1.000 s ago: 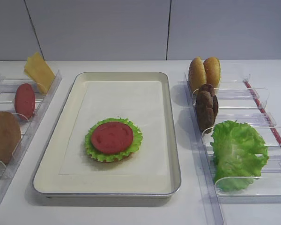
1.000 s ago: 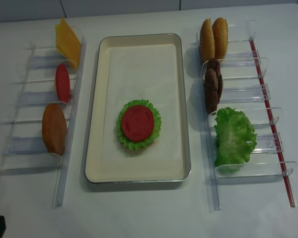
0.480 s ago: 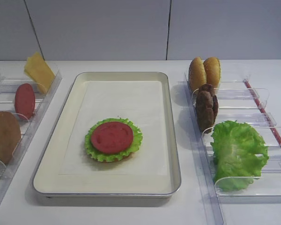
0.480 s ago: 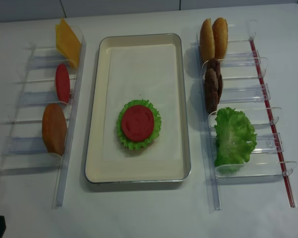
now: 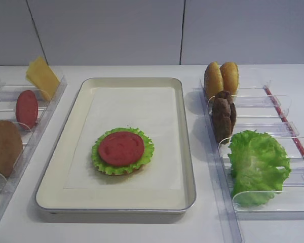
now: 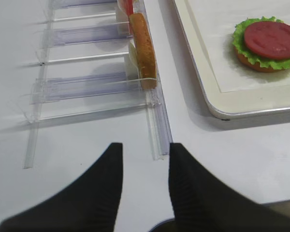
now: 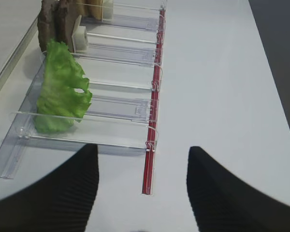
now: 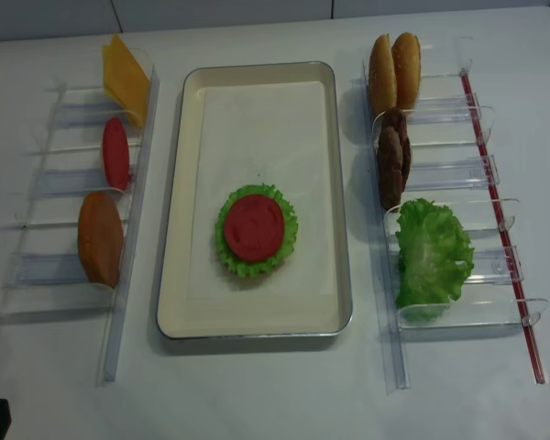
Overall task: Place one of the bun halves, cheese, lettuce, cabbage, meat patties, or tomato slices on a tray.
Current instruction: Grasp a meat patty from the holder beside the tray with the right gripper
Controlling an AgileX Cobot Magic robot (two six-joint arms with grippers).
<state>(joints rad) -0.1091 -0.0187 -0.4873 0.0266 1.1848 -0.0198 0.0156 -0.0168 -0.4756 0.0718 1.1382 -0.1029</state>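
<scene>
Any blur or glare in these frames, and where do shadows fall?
Both high views sharp, light even, no glare; rectangular metal tray casts a soft shadow along its near edge. Both wrist views: black tool fingers close and blurry; green crinkled lettuce sharp.

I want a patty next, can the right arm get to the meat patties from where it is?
Probably yes. The right gripper stands open and empty over bare table beyond the lettuce; the meat patties stand upright farther along the same rack, uncovered.
</scene>
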